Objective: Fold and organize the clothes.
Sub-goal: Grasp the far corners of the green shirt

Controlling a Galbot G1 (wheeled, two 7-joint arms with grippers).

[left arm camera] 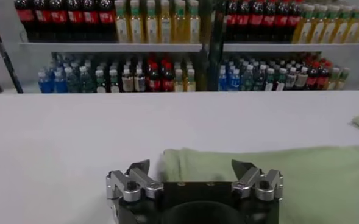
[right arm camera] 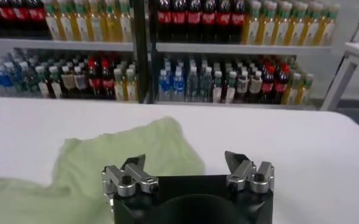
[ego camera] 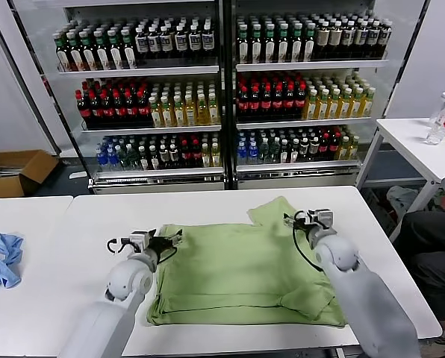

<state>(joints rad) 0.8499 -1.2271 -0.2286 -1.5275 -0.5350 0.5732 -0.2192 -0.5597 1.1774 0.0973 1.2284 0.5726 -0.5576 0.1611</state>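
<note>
The green polo shirt (ego camera: 241, 272) is spread across the lower centre of the head view, long axis left to right. The left gripper (ego camera: 174, 239) is held open at its upper-left corner; the right gripper (ego camera: 291, 219), released, is nearest the upper-right sleeve.
</note>
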